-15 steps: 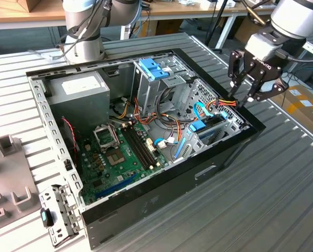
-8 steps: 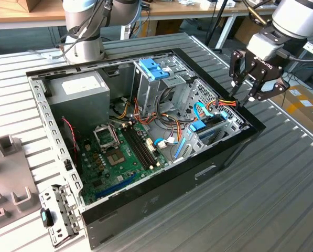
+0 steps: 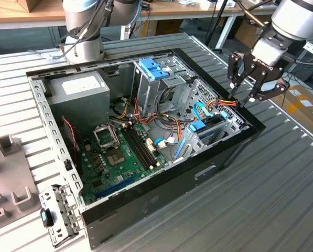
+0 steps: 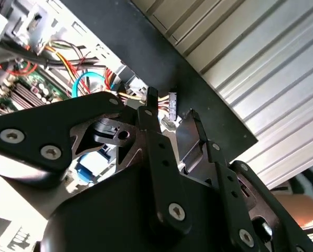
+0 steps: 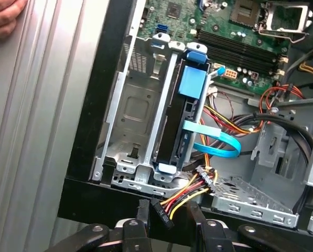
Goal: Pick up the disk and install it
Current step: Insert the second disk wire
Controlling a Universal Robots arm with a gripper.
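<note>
The open computer case (image 3: pixel 161 184) lies on a ribbed metal table. In its drive cage (image 5: pixel 132 110) a dark flat slab stands on edge in a light-blue bracket (image 5: pixel 192 81); I take it for the disk (image 5: pixel 166 123), its label hidden. It also shows in the exterior view as the disk (image 3: pixel 211 131) in the cage at the case's right end. My gripper (image 3: pixel 250 93) hovers just above that end, over the case wall. In both wrist views the gripper (image 5: pixel 169 210) (image 4: pixel 172 113) is open, with a black power connector (image 5: pixel 162 212) on red and yellow wires loose between the fingers.
A grey power supply box (image 3: pixel 80 89) and the motherboard (image 3: pixel 119 152) fill the case. A blue latch (image 3: pixel 153 68) tops the upper bay. A loose metal bracket (image 3: pixel 59 215) lies at the table's front. A person's hand (image 5: pixel 4 16) rests on the table beside the case.
</note>
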